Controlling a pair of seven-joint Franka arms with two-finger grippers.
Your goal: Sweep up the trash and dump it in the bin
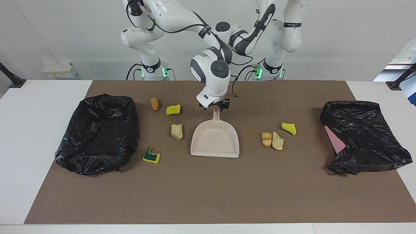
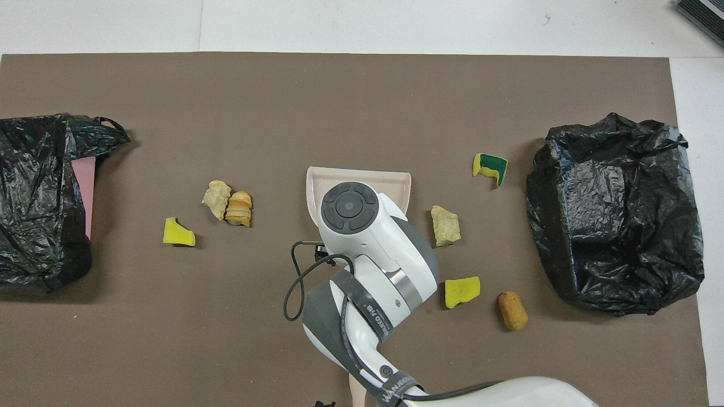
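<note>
My right gripper [image 1: 216,106] is closing on the handle of a pale pink dustpan [image 1: 215,139] that lies flat mid-mat; my arm hides most of it in the overhead view [image 2: 396,181]. Toward the right arm's end lie a cork lump [image 1: 155,104], a yellow sponge [image 1: 173,110], a bread chunk [image 1: 177,131] and a green-backed sponge [image 1: 151,156], beside the black-lined bin [image 1: 97,133]. Toward the left arm's end lie a croissant [image 1: 266,138], a bread chunk [image 1: 278,141] and a yellow sponge [image 1: 289,128]. My left arm waits folded up at its base, its gripper hidden.
A second black bag [image 1: 364,136] lies at the left arm's end of the mat, with a pink flat piece [image 1: 334,139] sticking out from under it. The brown mat [image 1: 208,195] covers the middle of the white table.
</note>
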